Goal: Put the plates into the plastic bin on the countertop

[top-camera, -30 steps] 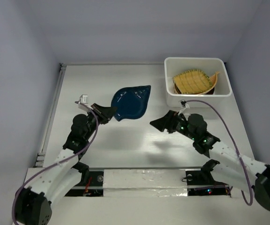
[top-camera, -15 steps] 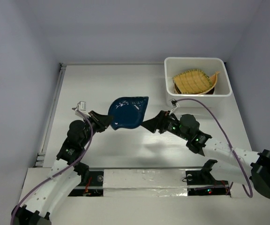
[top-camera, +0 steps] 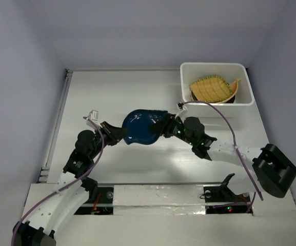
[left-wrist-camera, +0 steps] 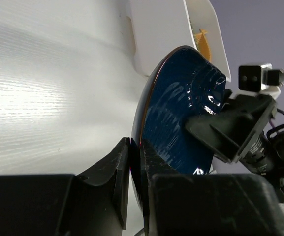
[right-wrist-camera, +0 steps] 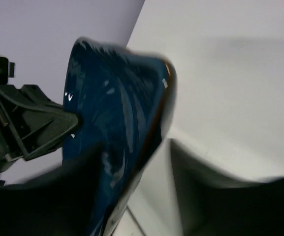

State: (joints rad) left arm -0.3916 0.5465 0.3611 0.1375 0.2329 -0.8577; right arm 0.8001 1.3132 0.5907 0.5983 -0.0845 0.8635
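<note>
Two grippers meet at the navy leaf plate, tilted on edge above the middle of the white countertop: left wrist view shows the left gripper clamped on its rim, right wrist view the right gripper with jaws apart astride it, lavender walls around.

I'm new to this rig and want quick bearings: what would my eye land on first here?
A glossy navy leaf-shaped plate is held tilted up mid-table, its rim pinched by the left claw while the right claw straddles the opposite edge. At the far right corner, a white rectangular plastic bin holds a yellow-green ribbed dish atop other plates.
</note>
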